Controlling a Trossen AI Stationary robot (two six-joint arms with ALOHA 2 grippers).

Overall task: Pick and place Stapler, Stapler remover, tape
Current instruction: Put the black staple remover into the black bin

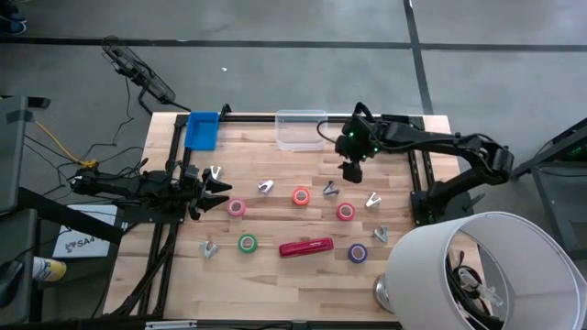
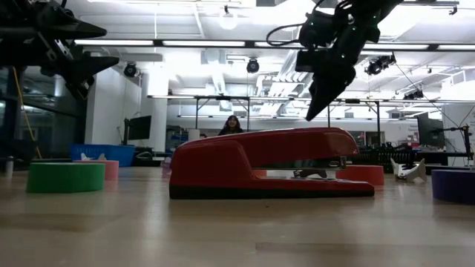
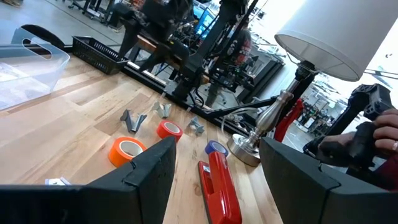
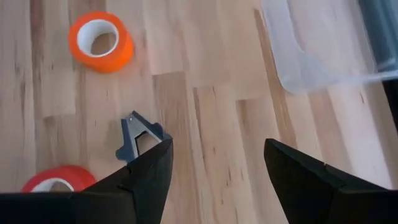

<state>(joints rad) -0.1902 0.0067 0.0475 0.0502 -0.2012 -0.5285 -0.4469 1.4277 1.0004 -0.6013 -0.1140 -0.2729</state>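
The red stapler (image 1: 306,247) lies flat near the table's near edge and fills the low view (image 2: 267,163). Tape rolls lie around it: pink (image 1: 237,208), green (image 1: 247,243), orange (image 1: 301,195), red (image 1: 345,212), purple (image 1: 358,253). Silvery claw-shaped staple removers (image 1: 266,187) (image 1: 330,189) (image 1: 373,200) are scattered among them. My left gripper (image 1: 220,191) hovers open at the table's left side, beside the pink roll, pointing toward the stapler (image 3: 219,186). My right gripper (image 4: 214,168) is open, raised above the table (image 1: 351,170), over a staple remover (image 4: 137,138).
A blue bin (image 1: 202,130) and a clear plastic container (image 1: 300,128) stand at the far edge. A white-shaded lamp (image 1: 477,266) stands at the near right corner. A person (image 2: 231,124) is in the room behind; a hand (image 3: 373,134) shows beyond the table.
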